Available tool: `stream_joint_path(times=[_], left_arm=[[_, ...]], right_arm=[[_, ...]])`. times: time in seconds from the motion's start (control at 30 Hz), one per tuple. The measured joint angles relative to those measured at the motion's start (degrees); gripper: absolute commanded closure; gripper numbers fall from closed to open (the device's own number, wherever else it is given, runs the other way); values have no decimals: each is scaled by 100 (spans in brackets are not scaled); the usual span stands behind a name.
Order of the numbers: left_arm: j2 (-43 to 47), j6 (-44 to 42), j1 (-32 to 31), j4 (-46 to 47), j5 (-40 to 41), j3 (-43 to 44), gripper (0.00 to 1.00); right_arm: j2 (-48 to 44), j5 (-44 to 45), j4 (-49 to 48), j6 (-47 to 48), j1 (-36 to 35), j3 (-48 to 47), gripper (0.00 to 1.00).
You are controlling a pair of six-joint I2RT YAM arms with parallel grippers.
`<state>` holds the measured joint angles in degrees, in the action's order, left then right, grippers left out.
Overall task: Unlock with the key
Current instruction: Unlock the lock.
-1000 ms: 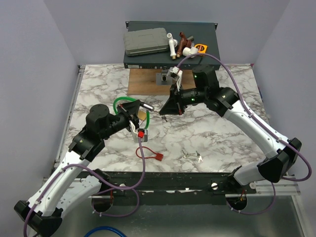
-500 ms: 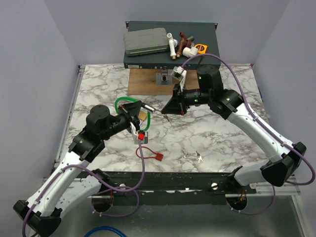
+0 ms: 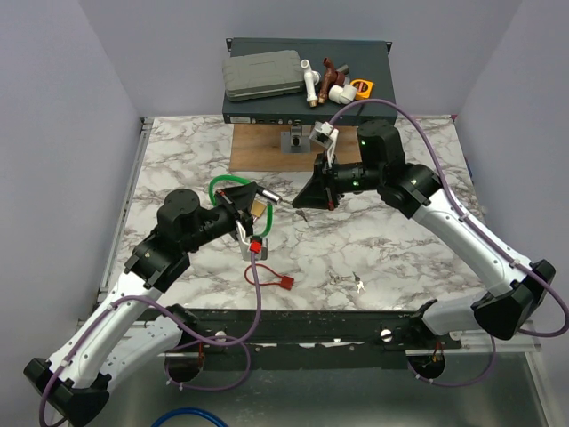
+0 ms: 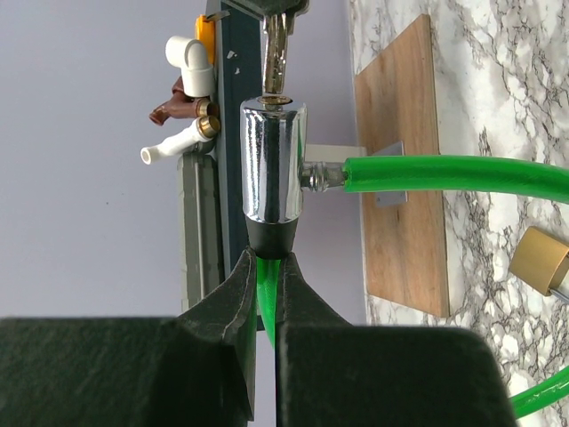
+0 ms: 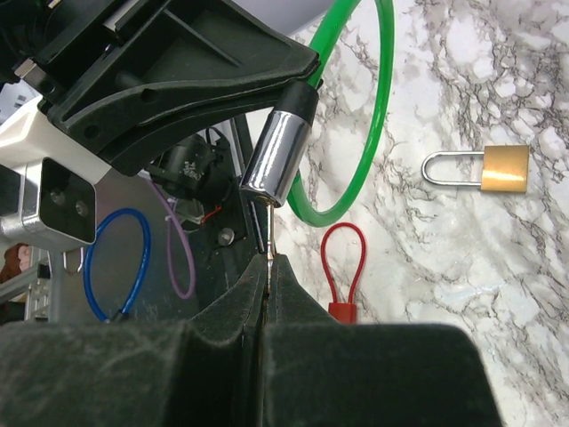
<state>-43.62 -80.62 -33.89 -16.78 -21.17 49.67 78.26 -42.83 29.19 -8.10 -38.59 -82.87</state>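
Note:
A green cable lock (image 3: 222, 184) with a chrome cylinder (image 4: 274, 169) is held up above the marble table (image 3: 400, 240). My left gripper (image 4: 265, 267) is shut on the green cable just behind the cylinder's black end. My right gripper (image 5: 269, 260) is shut on a thin metal key (image 5: 268, 233). The key's tip sits in the end of the chrome cylinder (image 5: 274, 160). In the left wrist view the key (image 4: 276, 49) stands in the cylinder's far end. From above, the two grippers meet nose to nose, left gripper (image 3: 249, 203) and right gripper (image 3: 300, 201).
A brass padlock (image 5: 502, 168) and a red cable lock (image 3: 267, 271) lie on the marble under the arms. Loose keys (image 3: 347, 280) lie near the front edge. A wooden board (image 3: 267, 147) and a dark rack unit (image 3: 307, 98) with pipe fittings stand at the back.
The right arm has shifted slightly right and its wrist has turned, with the key still at the cylinder. The left arm has barely moved.

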Motion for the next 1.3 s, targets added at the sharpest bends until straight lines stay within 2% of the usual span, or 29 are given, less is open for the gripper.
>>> stream_joint_path(times=[1.0,1.3], left_arm=[[-33,-131,-52,87,221,-74,100],[-138,-101,-140,-68,417,-39,100]], right_arm=[[146,-70,-192,-262,2,2,99],[125,267,-452,-343,-81,90,99]])
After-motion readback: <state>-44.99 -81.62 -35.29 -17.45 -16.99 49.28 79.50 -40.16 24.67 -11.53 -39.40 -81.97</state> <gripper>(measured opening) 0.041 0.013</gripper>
